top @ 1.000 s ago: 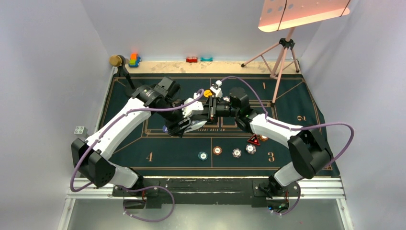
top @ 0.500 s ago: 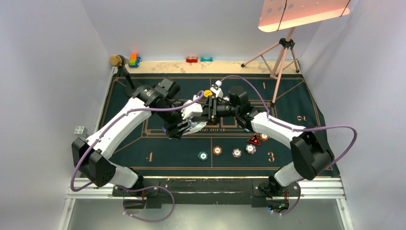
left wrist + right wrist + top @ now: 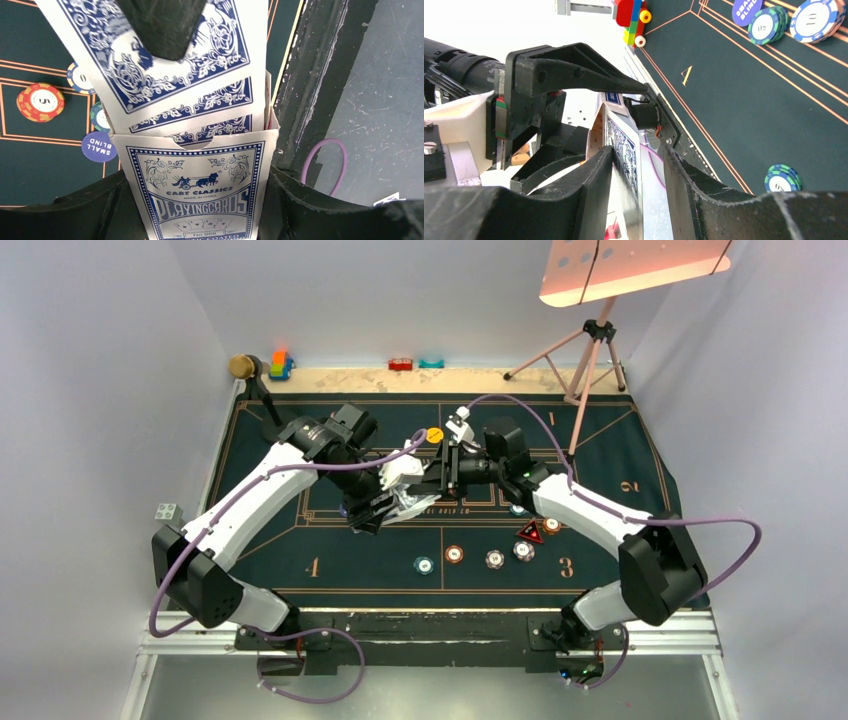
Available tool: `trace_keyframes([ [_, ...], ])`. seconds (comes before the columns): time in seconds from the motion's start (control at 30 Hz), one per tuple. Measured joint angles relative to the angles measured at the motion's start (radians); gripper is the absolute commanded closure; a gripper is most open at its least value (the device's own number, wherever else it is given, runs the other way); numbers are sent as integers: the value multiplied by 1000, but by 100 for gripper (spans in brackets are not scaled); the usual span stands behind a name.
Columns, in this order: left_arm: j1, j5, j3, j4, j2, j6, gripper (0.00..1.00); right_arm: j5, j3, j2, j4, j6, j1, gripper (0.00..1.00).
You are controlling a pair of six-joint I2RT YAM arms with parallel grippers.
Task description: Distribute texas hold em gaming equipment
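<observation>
The card box (image 3: 200, 195) is pinched by the left tool (image 3: 388, 506) above the middle of the felt mat (image 3: 350, 570), and blue-backed playing cards (image 3: 190, 75) stand partway out of its mouth. The right tool (image 3: 638, 160) is set about the top card with its jaws spread. A gap is seen on one side, so no firm hold is judged.

No card is seen dealt on the mat. Poker chips (image 3: 454, 554) are grouped at the near right beside the red triangular marker (image 3: 530, 532), and the yellow button (image 3: 434, 435) lies at the far centre. The task is judged barely begun: cards and chips are left to be shared out.
</observation>
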State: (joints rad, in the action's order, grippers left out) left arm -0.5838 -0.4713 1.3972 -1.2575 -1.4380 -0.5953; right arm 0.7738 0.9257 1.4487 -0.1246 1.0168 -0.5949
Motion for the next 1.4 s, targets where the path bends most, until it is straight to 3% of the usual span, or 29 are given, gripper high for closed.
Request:
trace_keyframes([
  [1.1,0,-21,8,13,0,1,100,-50,100,-82,240,-176,86,56],
  [1.4,0,-21,8,13,0,1,100,-110,150,-94,351,-247,99,66],
])
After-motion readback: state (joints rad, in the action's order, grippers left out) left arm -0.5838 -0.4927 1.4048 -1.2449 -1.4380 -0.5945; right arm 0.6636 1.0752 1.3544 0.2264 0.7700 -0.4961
